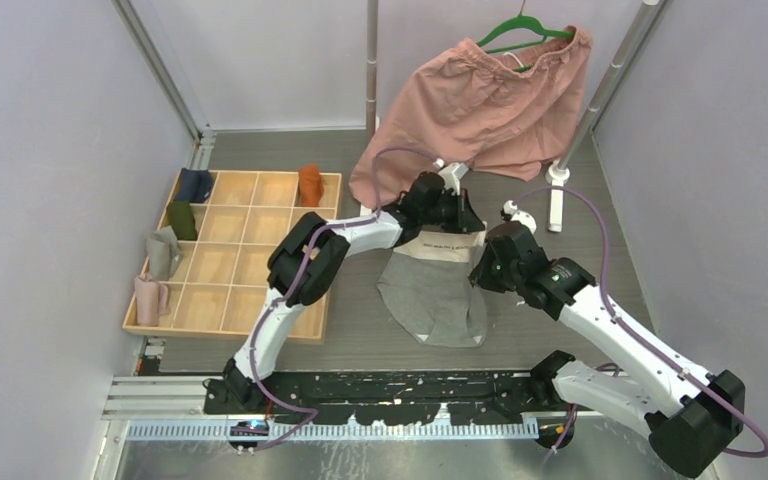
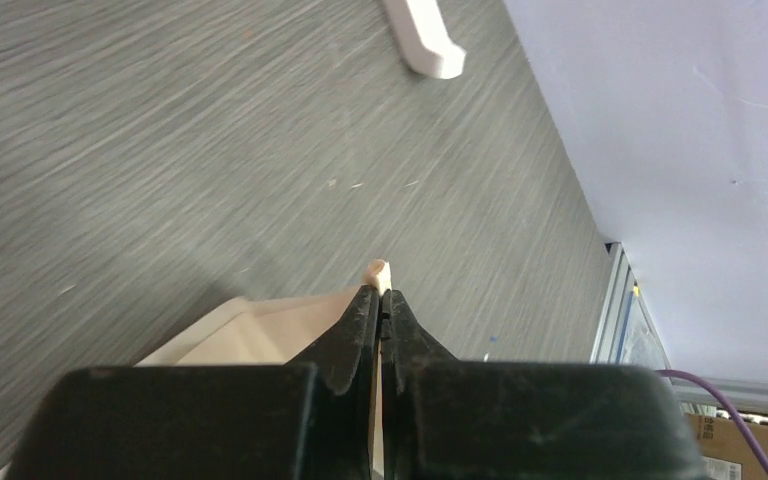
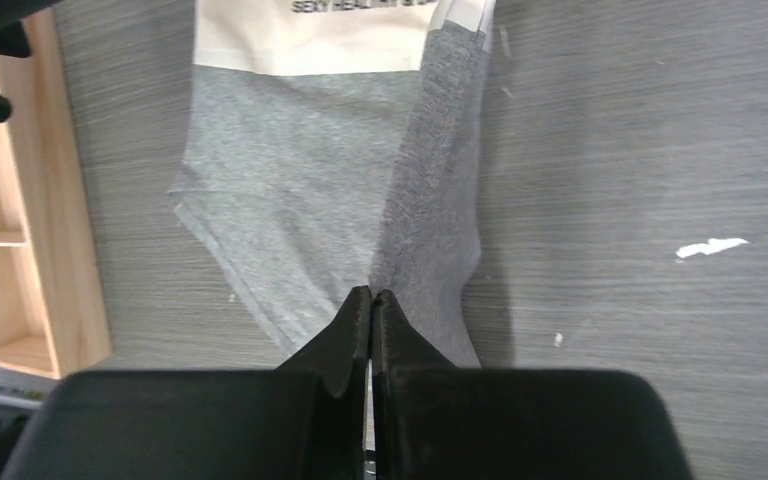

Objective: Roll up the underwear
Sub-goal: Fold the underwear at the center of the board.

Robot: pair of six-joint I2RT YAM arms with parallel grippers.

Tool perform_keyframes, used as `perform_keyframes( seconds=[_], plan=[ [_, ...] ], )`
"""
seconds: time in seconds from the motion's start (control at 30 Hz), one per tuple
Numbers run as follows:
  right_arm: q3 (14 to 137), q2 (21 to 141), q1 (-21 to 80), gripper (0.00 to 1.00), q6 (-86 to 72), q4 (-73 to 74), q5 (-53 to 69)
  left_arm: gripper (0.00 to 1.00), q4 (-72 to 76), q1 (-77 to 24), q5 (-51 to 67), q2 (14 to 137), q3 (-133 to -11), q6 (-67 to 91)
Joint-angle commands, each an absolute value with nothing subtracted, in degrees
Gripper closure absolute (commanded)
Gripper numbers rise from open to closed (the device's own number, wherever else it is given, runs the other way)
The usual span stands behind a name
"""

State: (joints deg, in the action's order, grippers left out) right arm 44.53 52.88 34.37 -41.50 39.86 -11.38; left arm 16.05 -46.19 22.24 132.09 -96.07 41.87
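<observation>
Two hands pinch grey underwear (image 1: 438, 295): left hand (image 2: 382, 295) far waistband (image 1: 447, 246), right hand (image 3: 371, 298) side; long axis near-far.

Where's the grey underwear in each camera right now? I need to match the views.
Top external: grey underwear lies near frame centre.
Left wrist: only its cream waistband shows, low centre, pinched in the left gripper.
Right wrist: upper centre, reaching down to mid-frame.
Shared landmark: the cream waistband.

Grey underwear (image 1: 438, 295) has cream trim (image 1: 447, 247); the shorts (image 1: 490, 100) are pink.
</observation>
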Motion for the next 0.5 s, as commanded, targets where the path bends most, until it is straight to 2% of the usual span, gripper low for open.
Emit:
perform_keyframes(
  seconds=[0.0, 0.2, 0.47],
  plan=[
    [48.88, 55.84, 34.51, 0.99, -41.20, 33.85, -3.23, 0.99, 23.51, -41.54, 22.79, 126.52, -91.91, 43.00],
    [50.56, 63.45, 34.57, 0.99, -43.29, 26.59, 5.01, 0.99, 27.78, -37.66, 25.78, 123.37, -85.37, 44.32],
    [52.89, 71.54, 37.07, 0.99, -44.87, 20.46, 7.12, 0.99, 29.51, -34.94, 28.34, 120.25, -80.52, 44.21]
  ],
)
